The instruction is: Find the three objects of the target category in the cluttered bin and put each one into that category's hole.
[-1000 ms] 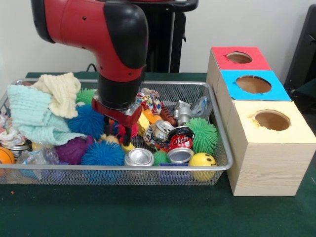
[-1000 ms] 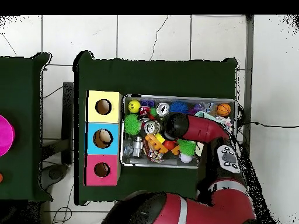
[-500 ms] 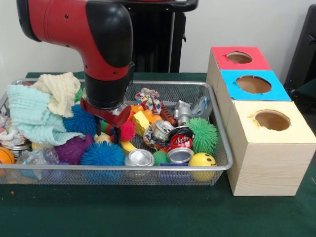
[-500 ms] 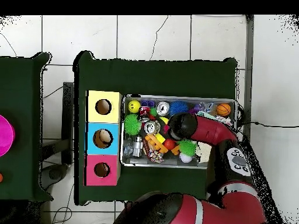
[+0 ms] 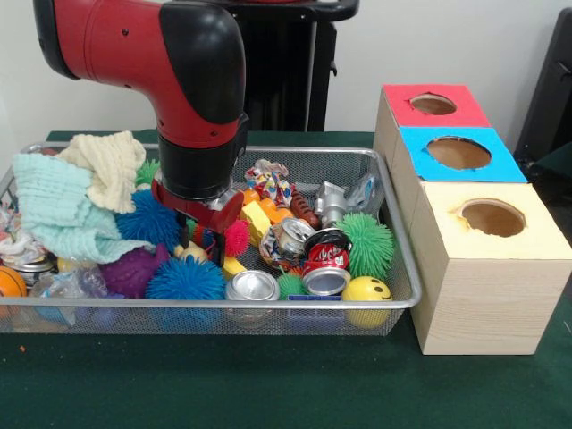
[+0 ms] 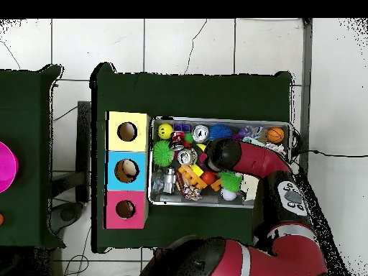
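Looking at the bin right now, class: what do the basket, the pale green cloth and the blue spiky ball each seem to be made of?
Basket: silvery wire mesh, likely metal; see-through weave, shiny rim.
Pale green cloth: soft knitted or terry fabric; it folds and drapes.
Blue spiky ball: probably soft rubber; many thin matte spikes.

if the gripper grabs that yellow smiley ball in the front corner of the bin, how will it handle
The smiley ball looks smooth and round, so it may slip from a pinch and roll if nudged. It seems small, probably light. It sits against the bin wall, which may crowd the approach.

Red-black arm (image 5: 192, 80); blue spiky ball (image 5: 186, 279); yellow smiley ball (image 5: 366, 290); red-blue-yellow box (image 5: 465, 206).
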`<action>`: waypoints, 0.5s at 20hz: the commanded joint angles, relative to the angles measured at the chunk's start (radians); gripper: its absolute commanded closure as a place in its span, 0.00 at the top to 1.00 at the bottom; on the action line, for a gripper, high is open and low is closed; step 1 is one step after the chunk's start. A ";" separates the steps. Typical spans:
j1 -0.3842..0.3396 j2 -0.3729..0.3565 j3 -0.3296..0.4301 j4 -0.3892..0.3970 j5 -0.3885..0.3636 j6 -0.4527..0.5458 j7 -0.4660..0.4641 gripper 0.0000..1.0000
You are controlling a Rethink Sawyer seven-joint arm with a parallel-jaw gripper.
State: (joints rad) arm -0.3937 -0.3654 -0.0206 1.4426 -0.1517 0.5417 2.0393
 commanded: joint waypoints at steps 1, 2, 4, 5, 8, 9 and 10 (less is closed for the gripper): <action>-0.017 0.091 0.061 -0.024 -0.049 -0.053 -0.001 1.00; -0.018 0.108 0.060 -0.031 -0.056 -0.072 -0.001 1.00; -0.023 0.139 0.062 -0.042 -0.061 -0.102 0.002 1.00; -0.023 0.147 0.060 -0.046 -0.066 -0.114 0.002 1.00; -0.035 0.166 0.065 -0.059 -0.074 -0.126 -0.016 1.00; -0.041 0.175 0.069 -0.065 -0.076 -0.130 -0.023 1.00; -0.044 0.184 0.068 -0.074 -0.080 -0.133 -0.028 1.00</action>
State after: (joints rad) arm -0.3959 -0.3314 -0.0209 1.4157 -0.1515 0.5225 2.0393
